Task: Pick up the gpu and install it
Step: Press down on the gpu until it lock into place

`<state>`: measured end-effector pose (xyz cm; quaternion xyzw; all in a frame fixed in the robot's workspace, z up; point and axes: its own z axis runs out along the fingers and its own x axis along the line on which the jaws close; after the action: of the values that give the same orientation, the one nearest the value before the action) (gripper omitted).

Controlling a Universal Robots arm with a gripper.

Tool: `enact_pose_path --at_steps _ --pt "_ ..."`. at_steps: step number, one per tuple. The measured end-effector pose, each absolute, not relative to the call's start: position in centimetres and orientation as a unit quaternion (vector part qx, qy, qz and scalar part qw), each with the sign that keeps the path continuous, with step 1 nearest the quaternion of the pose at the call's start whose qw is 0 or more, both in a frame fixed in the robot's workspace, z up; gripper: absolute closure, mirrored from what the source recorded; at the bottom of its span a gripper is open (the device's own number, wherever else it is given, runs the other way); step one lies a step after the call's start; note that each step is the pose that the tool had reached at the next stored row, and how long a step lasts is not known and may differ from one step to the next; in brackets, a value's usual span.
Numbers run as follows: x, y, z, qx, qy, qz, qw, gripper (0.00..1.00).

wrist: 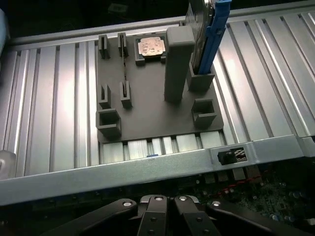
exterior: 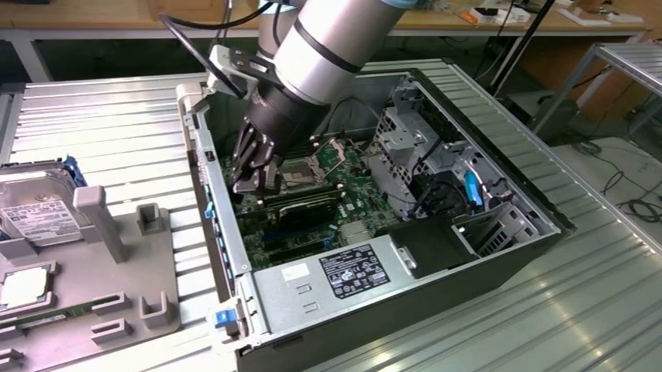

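My gripper (exterior: 251,183) is down inside the open PC case (exterior: 517,194), over the green motherboard (exterior: 346,167) close to the case's wall on the exterior view's left. Its black fingers (wrist: 156,216) are shut against each other with nothing between them. Just beyond the fingertips a long dark card, the gpu (exterior: 302,204), lies across the motherboard, apart from the fingers. I cannot tell whether it is seated in its slot.
A grey holder tray (exterior: 114,256) stands beside the case on the ribbed metal table, carrying a hard drive (exterior: 36,205), a CPU (exterior: 23,288) and a green memory stick (exterior: 52,316). The tray (wrist: 147,113) has bare slots. The case rim (wrist: 147,167) and power supply (exterior: 346,271) are close by.
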<state>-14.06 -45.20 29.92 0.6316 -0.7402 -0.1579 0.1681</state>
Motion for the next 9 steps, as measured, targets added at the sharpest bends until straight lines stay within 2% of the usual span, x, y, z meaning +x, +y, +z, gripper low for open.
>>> enact_pose_path --at_steps 9 --pt "-14.05 -45.20 29.59 0.632 -0.741 -0.156 0.167 0.89"
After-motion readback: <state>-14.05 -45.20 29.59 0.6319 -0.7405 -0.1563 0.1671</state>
